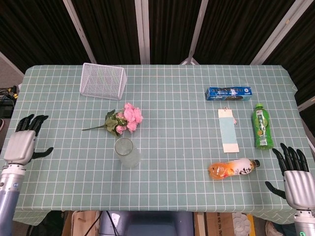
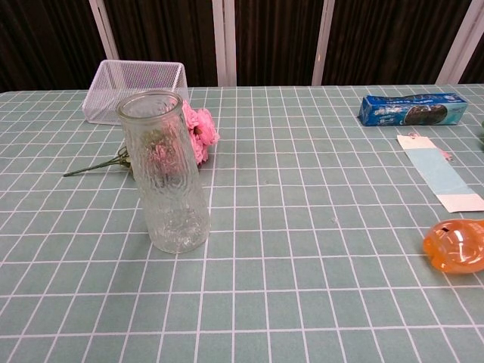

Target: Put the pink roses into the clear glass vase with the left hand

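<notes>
Green checked cloth covers the table [image 1: 197,196] seen from the head camera, where the pink roses [image 1: 125,119] lie on their side, stem pointing toward nine o'clock, just beyond the clear glass vase [image 1: 126,152], which stands upright near the table's middle-left. At about eleven o'clock from the roses sits a white wire basket [image 1: 103,81]. Well apart, toward three o'clock, lie a blue biscuit packet [image 1: 228,93], a pale blue card [image 1: 228,130], a green bottle [image 1: 261,126] and an orange drink bottle [image 1: 233,168], both bottles on their sides. The left hand [image 1: 23,143] hovers over the table's left edge at nine o'clock, fingers spread and holding nothing, well apart from the roses. The right hand [image 1: 294,177] hangs at the table's near right corner, around four o'clock, fingers likewise spread and empty.

From the chest camera, the vase [image 2: 162,172] fills the near left, empty, with the roses [image 2: 195,131] lying on the cloth directly behind it, their stem running off toward nine o'clock. The basket [image 2: 134,91] stands behind them at twelve o'clock. The biscuit packet [image 2: 412,109], the card [image 2: 442,172] and one end of the orange bottle [image 2: 456,246] line the right side. Neither hand shows in this view.
</notes>
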`<state>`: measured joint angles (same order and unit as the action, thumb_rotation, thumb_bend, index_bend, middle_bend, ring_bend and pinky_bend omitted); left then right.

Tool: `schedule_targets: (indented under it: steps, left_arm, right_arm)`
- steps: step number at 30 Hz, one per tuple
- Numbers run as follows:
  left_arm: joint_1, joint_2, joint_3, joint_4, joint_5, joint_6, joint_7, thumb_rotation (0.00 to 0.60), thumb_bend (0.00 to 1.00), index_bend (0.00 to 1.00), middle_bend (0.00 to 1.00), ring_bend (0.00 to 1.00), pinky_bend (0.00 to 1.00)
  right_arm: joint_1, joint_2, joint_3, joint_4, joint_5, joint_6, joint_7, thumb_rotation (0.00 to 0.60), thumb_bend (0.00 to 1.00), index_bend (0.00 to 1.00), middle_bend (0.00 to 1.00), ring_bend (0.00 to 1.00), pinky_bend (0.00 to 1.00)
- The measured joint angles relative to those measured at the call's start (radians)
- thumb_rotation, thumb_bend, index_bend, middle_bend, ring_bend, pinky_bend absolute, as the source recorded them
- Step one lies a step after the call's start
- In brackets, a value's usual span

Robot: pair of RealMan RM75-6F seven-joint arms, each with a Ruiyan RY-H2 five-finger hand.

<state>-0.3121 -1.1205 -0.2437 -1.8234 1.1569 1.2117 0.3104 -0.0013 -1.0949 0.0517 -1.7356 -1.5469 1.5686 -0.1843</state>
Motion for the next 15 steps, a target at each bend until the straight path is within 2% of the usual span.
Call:
schedule_targets:
  steps: [7,11,15]
  left_arm:
    - [-0.191,-0.132,-0.056,0.037,-0.203,-0.115,0.175,0.6,0.21,0.11,0.07,0.0,0.0]
    - [-0.295,-0.25,-0.074,0.086,-0.356,-0.12,0.308,0.6,0.19,0.1,0.08,0.0,0.0]
    - [-0.374,-0.36,-0.086,0.146,-0.451,-0.099,0.382,0.6,0.19,0.1,0.07,0.0,0.0]
  right_arm:
    - [0.002,-0.004,0.003,0.002,0.008,-0.005,-0.009,0.6,0.15,0.14,0.04,0.0,0.0]
    - [0.004,-0.005,0.003,0.002,0.005,-0.006,-0.007,0.6,0.15,0.14,0.04,0.0,0.0]
    - [0.004,-0.003,0.0,0.004,0.003,-0.007,-0.006,0.6,0.16,0.14,0.04,0.0,0.0]
